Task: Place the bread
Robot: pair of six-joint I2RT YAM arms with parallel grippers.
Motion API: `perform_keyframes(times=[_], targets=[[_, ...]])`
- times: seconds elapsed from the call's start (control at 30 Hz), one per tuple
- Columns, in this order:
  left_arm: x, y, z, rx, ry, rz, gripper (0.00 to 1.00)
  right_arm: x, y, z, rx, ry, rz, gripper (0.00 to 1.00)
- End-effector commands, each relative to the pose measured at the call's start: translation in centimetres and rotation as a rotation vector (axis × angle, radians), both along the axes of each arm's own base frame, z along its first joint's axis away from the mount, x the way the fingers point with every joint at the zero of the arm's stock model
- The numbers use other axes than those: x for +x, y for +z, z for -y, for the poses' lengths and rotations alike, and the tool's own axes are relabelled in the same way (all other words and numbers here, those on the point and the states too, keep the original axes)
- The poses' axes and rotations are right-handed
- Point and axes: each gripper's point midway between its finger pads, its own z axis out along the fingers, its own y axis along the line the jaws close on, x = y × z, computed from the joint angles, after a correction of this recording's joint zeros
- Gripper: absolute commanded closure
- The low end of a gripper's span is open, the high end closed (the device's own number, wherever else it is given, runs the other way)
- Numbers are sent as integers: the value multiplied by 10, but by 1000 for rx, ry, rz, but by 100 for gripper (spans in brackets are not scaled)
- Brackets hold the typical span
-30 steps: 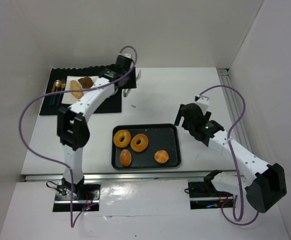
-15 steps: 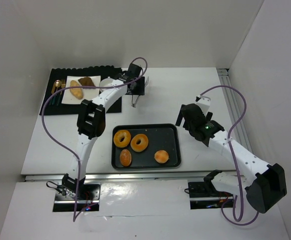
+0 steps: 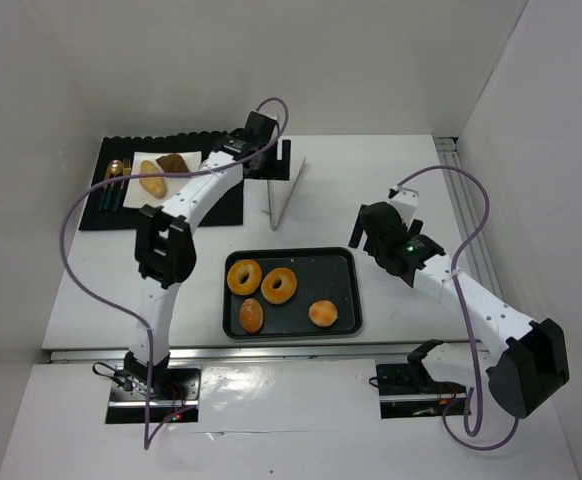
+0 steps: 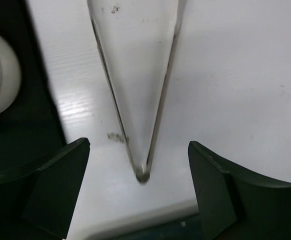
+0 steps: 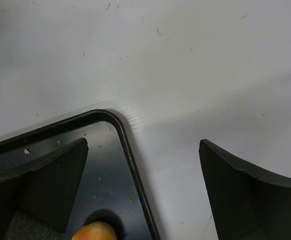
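Several breads lie in the black tray [image 3: 349, 290]: two ring-shaped ones [image 3: 244, 276] [image 3: 279, 285], a brown roll [image 3: 251, 316] and a round bun [image 3: 323, 313]. Two more breads [image 3: 152, 178] [image 3: 174, 163] rest on a white plate [image 3: 141, 197] at the back left. My left gripper [image 3: 279, 160] [image 4: 140, 192] is open, low over the table. The hinge end of the metal tongs [image 3: 287, 193] [image 4: 143, 172] lies below its fingers, untouched. My right gripper [image 3: 369, 226] [image 5: 143, 187] is open and empty over the tray's far right corner [image 5: 119, 131], with the bun [image 5: 93, 232] just below it.
The plate sits on a black ribbed mat [image 3: 216, 205] [image 4: 33, 107] with cutlery [image 3: 111, 182] at its left edge. A white cup [image 4: 0, 80] stands on the mat beside the left gripper. Walls close the table in at the back and right.
The left gripper has swung right from the mat and opened. The tongs it carried now lie spread on the table. The right arm has barely moved.
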Motion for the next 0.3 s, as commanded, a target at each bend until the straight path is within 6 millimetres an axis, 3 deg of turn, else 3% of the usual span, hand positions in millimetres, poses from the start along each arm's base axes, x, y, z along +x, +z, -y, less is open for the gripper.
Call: perform_keyframes(times=[0.0,0.03,0.07,0.1,0.13,0.17,0.2,0.23,0.27], targets=[[-31,115,-7,-77,5,175,7,11,19,-5,11,-18,44,1],[-55,127,-11,-84,-7,187,8,9,17,-4,12,-24,35,1],[-65,134,-9,-115,-15,207,8,9,18,-3,13,-35,40,1],[-84,109,-13,-99,-16,156,8,9,21,-2,20,-36,50,1],[-98,111,-12,-102,-31,160,8,6,15,-3,19,-28,34,1],[-113,130,-21,-129,-12,191,8,7,20,-3,30,-28,52,1],[-124,130,-22,-138,-15,191,8,7,17,-5,36,-22,49,1],[-137,109,-30,-113,-14,148,8,4,15,-3,36,-22,49,1],[-149,119,-36,-133,-7,167,8,4,15,-3,36,-22,49,1]])
